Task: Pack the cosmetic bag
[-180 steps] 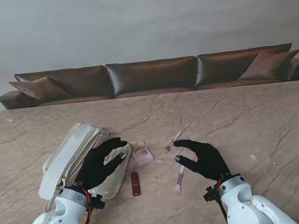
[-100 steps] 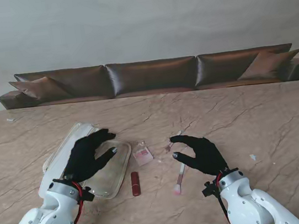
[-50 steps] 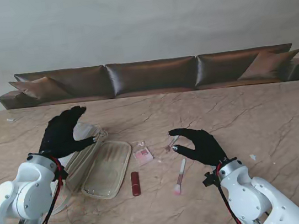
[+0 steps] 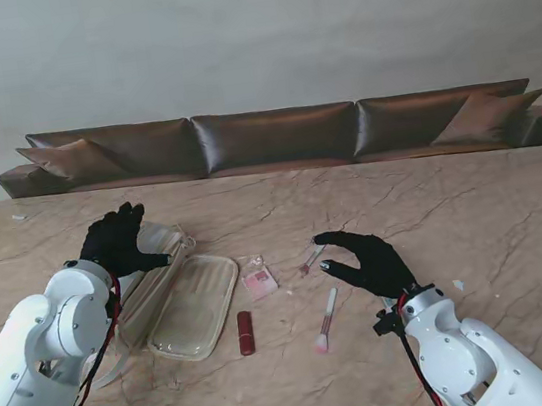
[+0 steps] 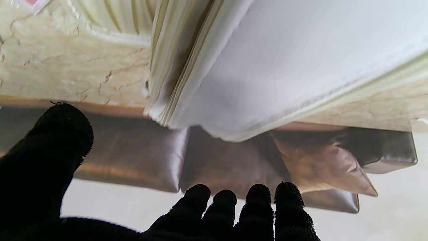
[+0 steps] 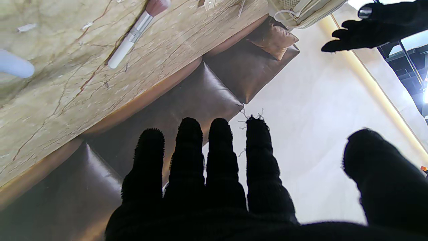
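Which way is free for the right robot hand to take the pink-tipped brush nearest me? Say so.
Probably yes, from above: the right robot hand is open, hovering just right of the brush, which lies alone on bare table, nothing between them.

Left hand [image 4: 115,243] and right hand [image 4: 368,260] raised, fingers spread.

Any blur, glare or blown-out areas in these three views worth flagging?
Stand view: soft, even light, faint shadows, sharp enough; its far left edge is smeared. Left wrist view: the bag sits so close that it is soft and nearly washed out white. Right wrist view: the brush is sharp, but a white thing at the edge is blurred, and the window corner glares.
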You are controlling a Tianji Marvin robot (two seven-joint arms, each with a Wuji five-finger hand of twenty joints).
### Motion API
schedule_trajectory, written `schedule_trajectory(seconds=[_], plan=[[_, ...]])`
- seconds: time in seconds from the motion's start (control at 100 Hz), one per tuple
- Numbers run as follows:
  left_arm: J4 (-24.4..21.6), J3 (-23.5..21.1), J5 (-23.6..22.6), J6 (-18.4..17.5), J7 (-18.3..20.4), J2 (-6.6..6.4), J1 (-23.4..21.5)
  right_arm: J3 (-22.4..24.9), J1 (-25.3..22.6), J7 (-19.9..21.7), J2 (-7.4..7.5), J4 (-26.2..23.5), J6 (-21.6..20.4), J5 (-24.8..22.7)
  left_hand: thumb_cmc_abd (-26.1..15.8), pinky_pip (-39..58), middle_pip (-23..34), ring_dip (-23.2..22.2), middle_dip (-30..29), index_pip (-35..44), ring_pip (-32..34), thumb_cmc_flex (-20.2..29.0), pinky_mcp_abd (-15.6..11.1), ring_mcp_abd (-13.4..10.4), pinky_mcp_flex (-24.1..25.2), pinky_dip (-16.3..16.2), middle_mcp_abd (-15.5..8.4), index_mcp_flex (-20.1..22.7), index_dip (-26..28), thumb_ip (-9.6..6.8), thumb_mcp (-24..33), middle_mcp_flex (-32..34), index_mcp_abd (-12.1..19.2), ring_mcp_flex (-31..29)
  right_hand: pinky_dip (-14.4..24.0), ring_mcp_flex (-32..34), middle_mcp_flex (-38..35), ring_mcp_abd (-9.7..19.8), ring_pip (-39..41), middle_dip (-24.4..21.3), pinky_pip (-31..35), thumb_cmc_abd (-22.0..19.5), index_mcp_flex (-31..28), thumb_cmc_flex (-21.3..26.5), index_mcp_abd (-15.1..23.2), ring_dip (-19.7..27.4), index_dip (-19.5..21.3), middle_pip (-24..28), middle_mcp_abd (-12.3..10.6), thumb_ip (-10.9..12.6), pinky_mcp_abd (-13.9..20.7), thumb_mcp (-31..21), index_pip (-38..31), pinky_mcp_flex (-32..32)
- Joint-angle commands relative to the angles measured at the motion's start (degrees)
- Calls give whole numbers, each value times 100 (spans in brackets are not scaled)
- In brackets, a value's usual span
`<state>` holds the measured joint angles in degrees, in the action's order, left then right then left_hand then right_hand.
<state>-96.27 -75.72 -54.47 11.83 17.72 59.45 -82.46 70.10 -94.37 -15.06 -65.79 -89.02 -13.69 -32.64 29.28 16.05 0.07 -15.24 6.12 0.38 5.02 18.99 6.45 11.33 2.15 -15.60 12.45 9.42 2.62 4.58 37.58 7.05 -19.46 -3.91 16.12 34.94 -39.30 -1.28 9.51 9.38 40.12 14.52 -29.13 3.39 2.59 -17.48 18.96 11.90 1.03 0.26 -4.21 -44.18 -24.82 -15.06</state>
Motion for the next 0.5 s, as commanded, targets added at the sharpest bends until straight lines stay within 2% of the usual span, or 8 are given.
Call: schedule_trajectory(seconds=[0.0, 0.07, 0.11, 0.14, 0.19, 0.27, 0.38, 0.49], plan=[[131, 51, -36, 95, 126, 6, 19, -9, -13, -31, -23, 20, -35, 10, 167, -244, -207, 114, -212, -327, -192, -175, 134, 152, 91, 6, 105, -147, -226, 167, -162, -263, -249, 209, 57, -11, 127, 82, -17, 10, -33, -145, 72, 66, 115, -51, 78, 30, -76, -63, 0, 29, 5, -18], [219, 140, -48, 241, 317, -16, 104, -17, -14, -38, -26, 33, -46, 25, 93, -348, -249, 146, -396, -339, -295, -80, 274, 154, 132, -7, -78, -159, -335, 144, -285, -275, -8, 258, 65, 2, 117, 82, -12, 11, -23, -142, 67, 66, 117, -53, 78, 33, -75, -63, -17, 22, 5, -24], [224, 162, -87, 295, 640, -54, 154, -22, -13, -29, -27, 43, -47, 43, -63, -796, -233, 369, -530, -354, -522, 113, 259, 35, 152, 54, -298, -171, -369, 45, -610, -266, 411, 308, 70, 1, 120, 78, -13, 11, -17, -143, 66, 71, 115, -53, 78, 31, -73, -63, -29, 16, 5, -27], [211, 178, -156, 352, 881, -86, 184, -26, -11, -22, -27, 50, -46, 57, -194, -1160, -230, 772, -540, -356, -573, 265, 258, -16, 156, -26, -411, -177, -372, -32, -911, -258, 758, 343, 74, 5, 113, 83, -12, 11, -12, -141, 58, 72, 120, -54, 79, 33, -75, -64, -37, 14, 2, -28], [274, 194, -253, 349, 921, -101, 220, -32, -8, -3, -27, 58, -46, 82, -252, -1289, -229, 963, -541, -357, -626, 361, 366, 12, 178, -84, -450, -179, -373, -74, -1024, -255, 1007, 378, 81, 8, 106, 82, -11, 13, -1, -147, 57, 76, 114, -55, 80, 36, -78, -64, -46, 9, 0, -34], [411, 233, -344, 372, 778, -88, 256, -60, 21, -65, -40, 114, -89, 76, -224, -1373, -229, 1169, -540, -357, -703, 439, 486, -34, 173, -62, -488, -180, -373, -118, -1011, -252, 1189, 387, 104, 105, 15, 84, 28, 31, 44, -120, -22, 105, 138, -70, 95, 84, -86, -59, -73, -19, -40, -96], [538, 245, -447, 390, 609, -73, 272, -73, 29, -52, -40, 108, -70, 99, -253, -1384, -229, 1227, -540, -357, -675, 479, 635, -34, 178, -70, -510, -180, -373, -138, -1016, -251, 1251, 369, 111, 98, 21, 84, 15, 29, 58, -121, -13, 80, 140, -65, 94, 76, -85, -65, -60, -63, -43, -83], [658, 246, -536, 387, 321, -49, 279, -98, 52, -15, -41, 115, -40, 142, -151, -1111, -229, 798, -540, -357, -526, 435, 778, 70, 239, -471, -502, -180, -373, -126, -776, -252, 1267, 346, 116, 94, 22, 93, 12, 28, 65, -122, -12, 88, 133, -64, 92, 72, -77, -72, -60, -77, -44, -80]])
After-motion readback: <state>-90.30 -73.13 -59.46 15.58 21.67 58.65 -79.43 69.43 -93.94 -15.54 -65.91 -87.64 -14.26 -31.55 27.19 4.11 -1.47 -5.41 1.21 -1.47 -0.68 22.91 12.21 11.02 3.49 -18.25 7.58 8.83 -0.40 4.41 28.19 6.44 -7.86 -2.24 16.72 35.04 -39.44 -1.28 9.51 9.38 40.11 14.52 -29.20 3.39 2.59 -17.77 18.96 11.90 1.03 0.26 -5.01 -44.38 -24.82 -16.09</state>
